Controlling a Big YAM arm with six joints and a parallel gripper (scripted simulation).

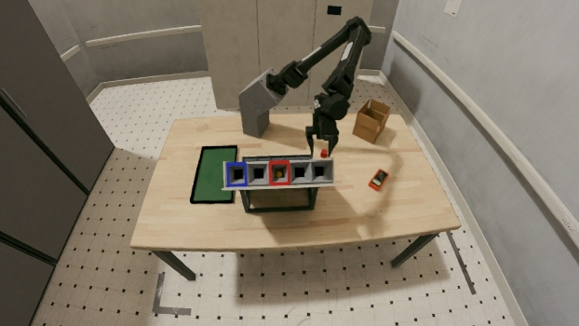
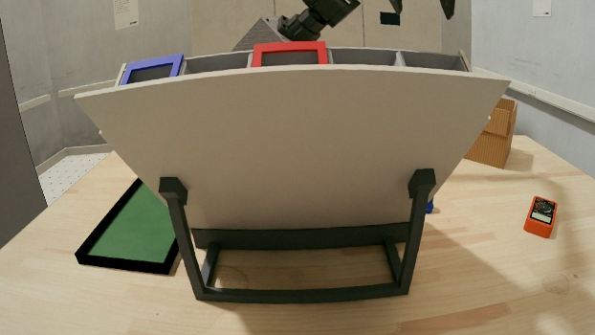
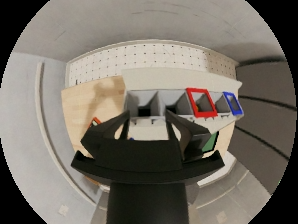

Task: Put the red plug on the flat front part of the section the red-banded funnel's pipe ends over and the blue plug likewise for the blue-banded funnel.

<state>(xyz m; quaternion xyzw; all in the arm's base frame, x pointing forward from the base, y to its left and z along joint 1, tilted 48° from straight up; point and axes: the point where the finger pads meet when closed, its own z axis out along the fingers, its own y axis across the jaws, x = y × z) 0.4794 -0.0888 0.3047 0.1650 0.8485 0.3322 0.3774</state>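
A row of funnels stands on a dark stand behind a beige cover [image 2: 292,144]. The blue-banded funnel [image 1: 236,173] is at the left end. The red-banded funnel [image 1: 279,172] is in the middle, with a yellow marble [image 1: 278,174] in it. Both bands also show in the wrist view, red [image 3: 198,103] and blue [image 3: 232,102]. My gripper [image 1: 321,142] is open and empty, high above the table, by the right-end funnel. The red plug [image 1: 323,153] sits behind the right end of the row. Its fingertips show at the top of the exterior view [image 2: 423,6]. A bit of the blue plug [image 2: 429,207] shows behind the stand's right leg.
A green tray with a black rim [image 1: 214,173] lies left of the stand. A cardboard box [image 1: 370,120] stands at the back right, an orange device [image 1: 379,179] lies right of the stand, and a grey block [image 1: 256,104] holds the arm's base at the back.
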